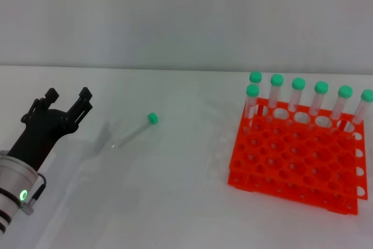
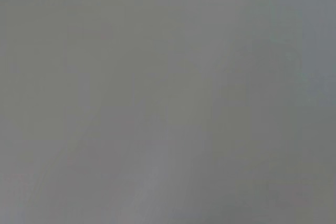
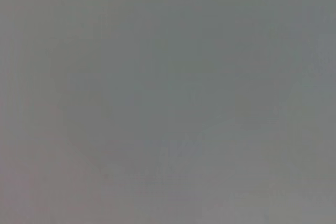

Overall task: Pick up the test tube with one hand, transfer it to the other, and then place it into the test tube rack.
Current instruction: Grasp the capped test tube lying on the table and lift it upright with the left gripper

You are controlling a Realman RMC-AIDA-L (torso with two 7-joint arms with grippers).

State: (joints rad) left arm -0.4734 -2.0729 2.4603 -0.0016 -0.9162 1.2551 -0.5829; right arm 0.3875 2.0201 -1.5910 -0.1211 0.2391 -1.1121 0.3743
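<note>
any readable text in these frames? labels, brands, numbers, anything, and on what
None readable.
Test tube lying on the table: no marking visible.
Test tube rack and the capped tubes standing in it: no print visible.
Left gripper, open: no logo; its arm shows only a green light.
Both wrist views: plain grey, no text.

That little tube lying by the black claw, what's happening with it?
Nothing holds it yet. The test tube with its green cap lies loose on the white table. The left gripper hovers beside it, fingers open, apparently about to pick it up. The orange test tube rack, with seven capped tubes along its back, stands off to the right. The right gripper isn't visible.
</note>
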